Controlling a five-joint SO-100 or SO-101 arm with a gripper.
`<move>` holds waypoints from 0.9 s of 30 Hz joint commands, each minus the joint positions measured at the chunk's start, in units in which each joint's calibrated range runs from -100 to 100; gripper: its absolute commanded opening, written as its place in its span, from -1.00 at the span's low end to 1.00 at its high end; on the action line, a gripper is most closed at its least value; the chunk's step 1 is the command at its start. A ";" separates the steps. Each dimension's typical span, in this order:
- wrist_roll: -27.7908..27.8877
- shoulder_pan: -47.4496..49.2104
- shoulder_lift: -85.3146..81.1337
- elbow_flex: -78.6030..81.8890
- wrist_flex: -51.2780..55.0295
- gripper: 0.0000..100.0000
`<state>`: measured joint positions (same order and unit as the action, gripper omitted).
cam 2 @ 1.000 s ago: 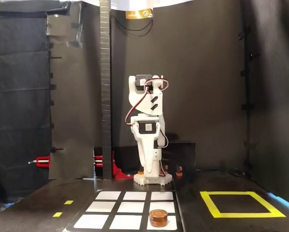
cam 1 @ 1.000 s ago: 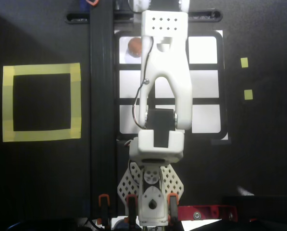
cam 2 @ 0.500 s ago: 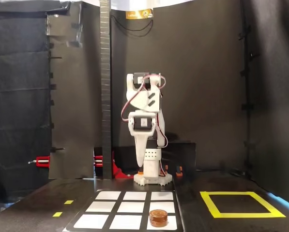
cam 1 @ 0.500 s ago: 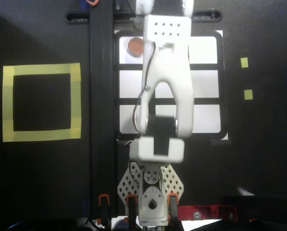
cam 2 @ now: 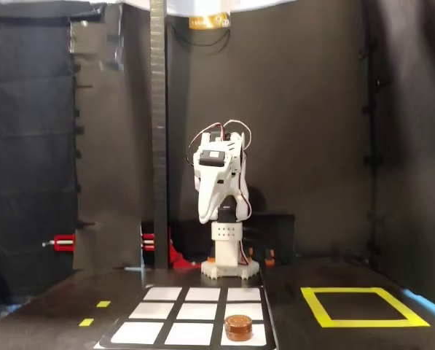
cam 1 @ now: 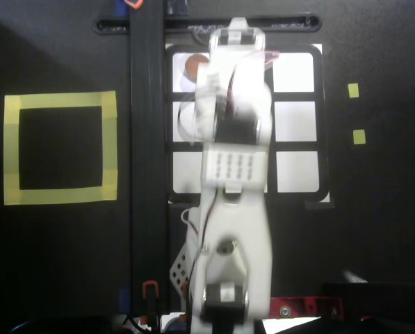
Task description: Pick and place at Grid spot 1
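Observation:
A brown round puck (cam 1: 192, 66) lies in Grid spot 1 (cam 1: 178, 82), the upper-left white cell of the black-framed grid in the overhead view. In the fixed view the puck (cam 2: 238, 327) sits in the nearest right cell (cam 2: 259, 337). The white arm (cam 1: 235, 174) is folded up over the grid's middle column. In the fixed view its gripper (cam 2: 208, 216) points down near the base, well above and behind the puck. The gripper looks shut and holds nothing.
A yellow-tape square (cam 1: 60, 147) lies left of the grid in the overhead view and on the right in the fixed view (cam 2: 363, 306). A black upright post (cam 2: 158, 138) stands beside the base. Two small yellow markers (cam 1: 353, 90) (cam 1: 359, 137) lie right of the grid.

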<state>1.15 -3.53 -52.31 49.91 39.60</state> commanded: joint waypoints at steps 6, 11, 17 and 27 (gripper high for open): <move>0.20 1.31 -29.93 27.73 -5.19 -1.00; 0.24 2.06 -40.40 39.18 -5.19 -1.00; 0.78 2.90 -47.26 49.08 -5.27 -1.00; 2.10 3.40 -47.35 50.00 5.52 -1.00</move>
<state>2.91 -0.41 -99.56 99.64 42.72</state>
